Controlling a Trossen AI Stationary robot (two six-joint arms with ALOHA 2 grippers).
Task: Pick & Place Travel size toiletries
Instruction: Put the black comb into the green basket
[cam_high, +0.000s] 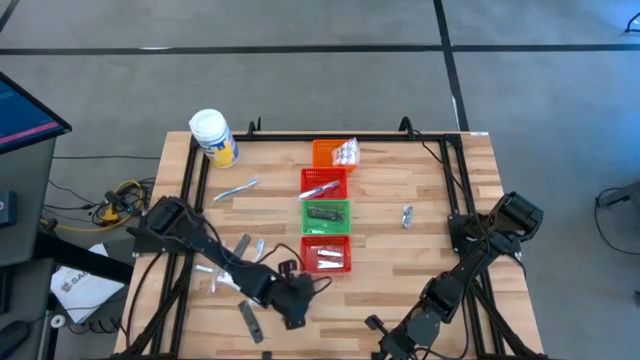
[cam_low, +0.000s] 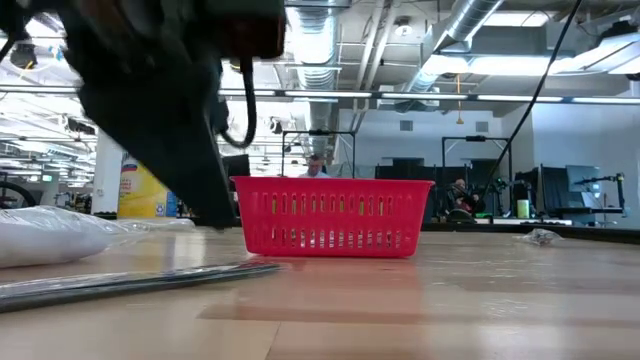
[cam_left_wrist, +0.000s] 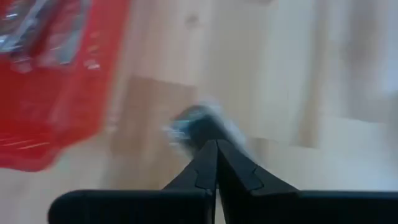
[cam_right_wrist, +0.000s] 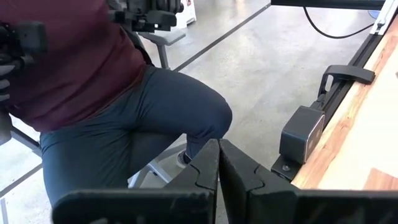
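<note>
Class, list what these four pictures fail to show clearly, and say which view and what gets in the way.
- Left end effector: shut in the left wrist view; a blurred dark and pale item lies at its tips, kind unreadable.
- Nearest red basket: in the low view its wall hides the contents.
- Small silvery item: too small in the high view to name.
- Right end effector: its view looks off the table at a seated person.

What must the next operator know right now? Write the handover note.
Left end effector: shut, beside the near red basket. A blurred small item sits at its tips; grip unclear.
Right end effector: shut, parked at the table's near right edge.
Done: the row of baskets already holds toiletries.
Left: loose pieces left of the baskets, a slim white piece, a dark strip, and a silvery tube on the right.
</note>
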